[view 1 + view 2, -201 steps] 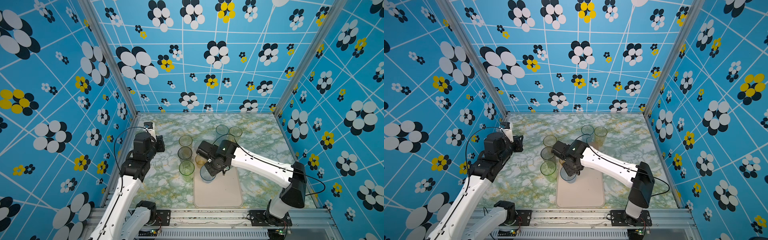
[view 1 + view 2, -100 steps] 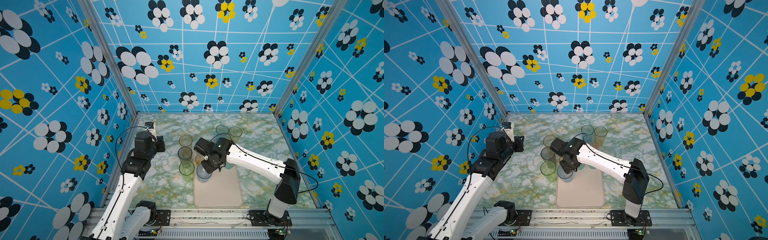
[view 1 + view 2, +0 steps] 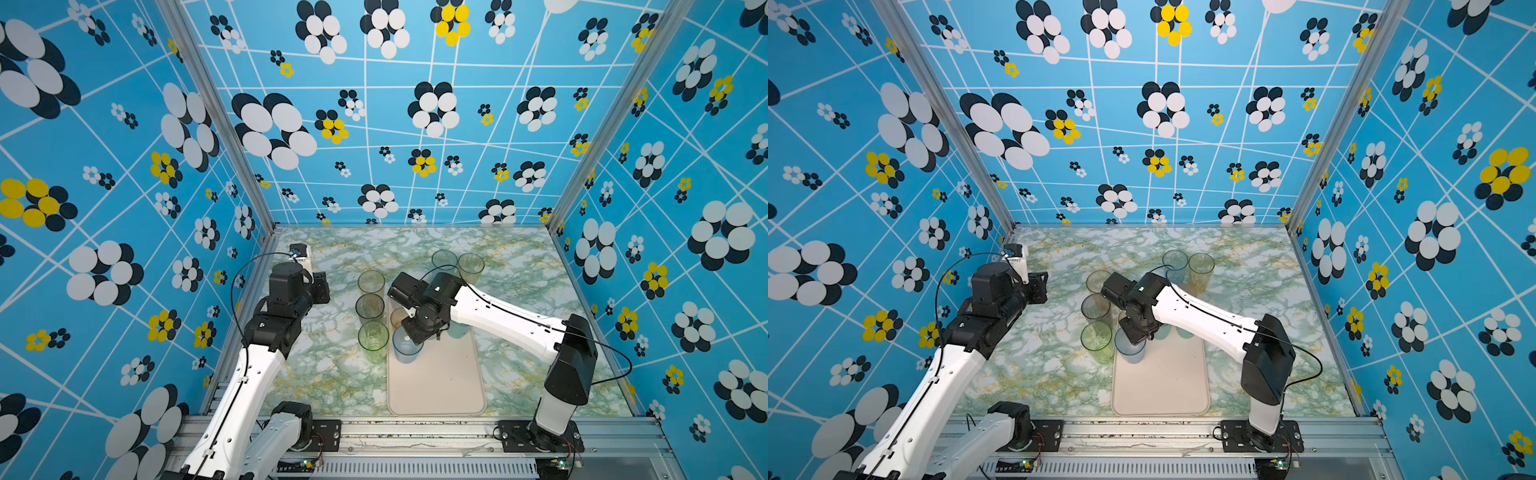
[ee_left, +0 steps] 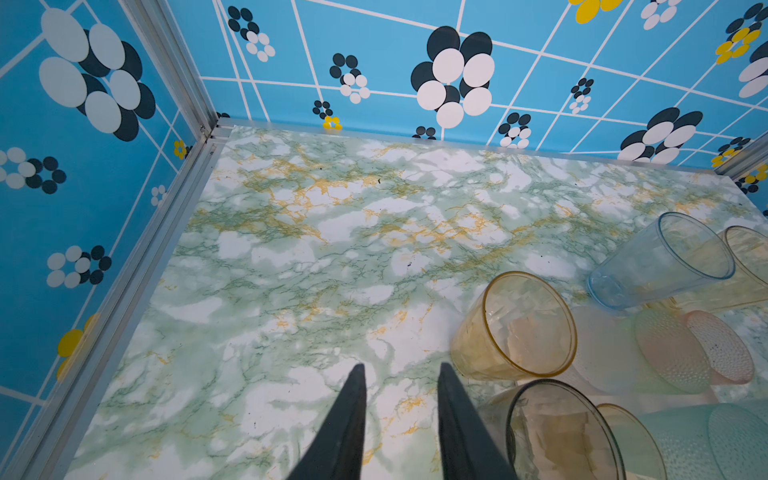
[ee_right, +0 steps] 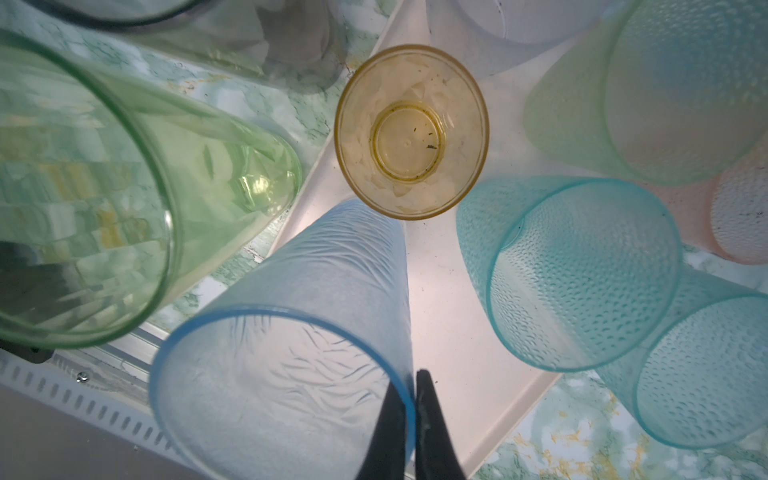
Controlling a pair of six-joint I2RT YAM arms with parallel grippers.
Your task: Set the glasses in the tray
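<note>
While the right gripper (image 5: 411, 415) is pinching the rim of the blue glass (image 5: 291, 332) with its jaws nearly shut, one finger inside and one outside, that glass is standing up by the left edge of the tray (image 3: 440, 386), next to a small yellow glass (image 5: 411, 133) and two teal glasses (image 5: 582, 274). The left gripper (image 4: 399, 415) is hanging over the table (image 4: 291, 249) with its jaws a little apart, holding nothing.

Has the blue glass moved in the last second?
Yes. The blue glass, held by the right gripper, has shifted left across the tray toward the green glass.
</note>
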